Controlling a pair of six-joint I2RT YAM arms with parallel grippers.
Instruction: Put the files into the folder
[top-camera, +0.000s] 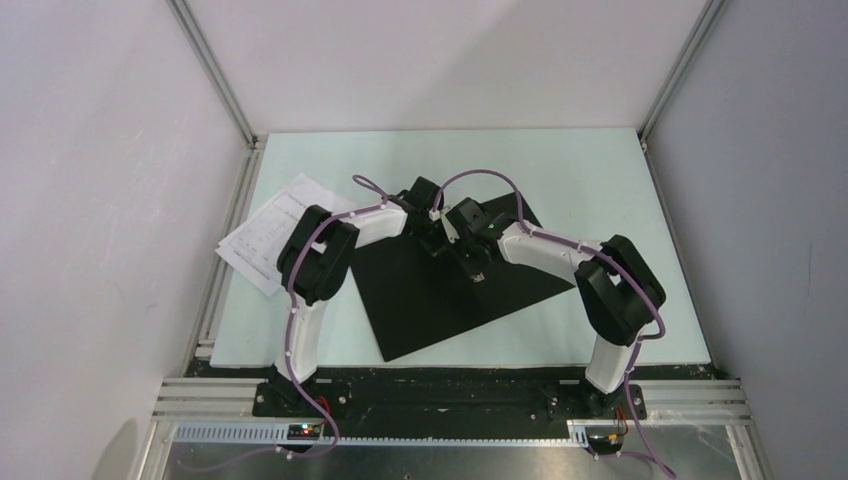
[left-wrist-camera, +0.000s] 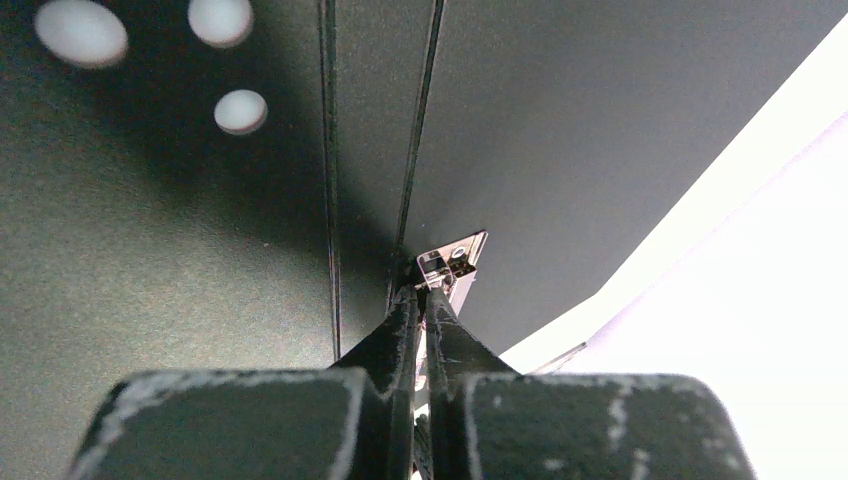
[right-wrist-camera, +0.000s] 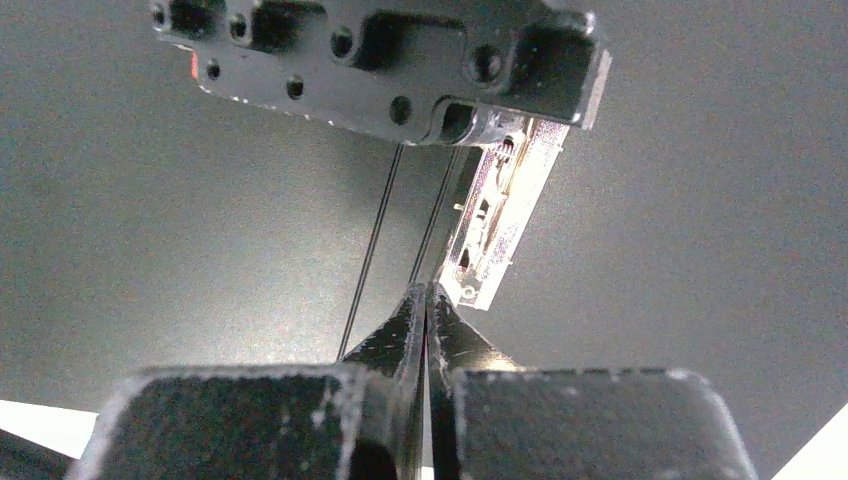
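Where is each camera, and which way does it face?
Top external: above, behind the bases, looking down on table, open folder, files; both arms show.
Left wrist: along the shut left gripper onto the folder's black inside and clip.
Right wrist: along the shut right gripper at that clip; left gripper's body above.
Wrist views share the clip.

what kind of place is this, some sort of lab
Probably a robot test cell in a lab, not an office: white panel walls held in aluminium rails, a pale table with the left arm and right arm bolted at its near edge, and the folder and files on it.
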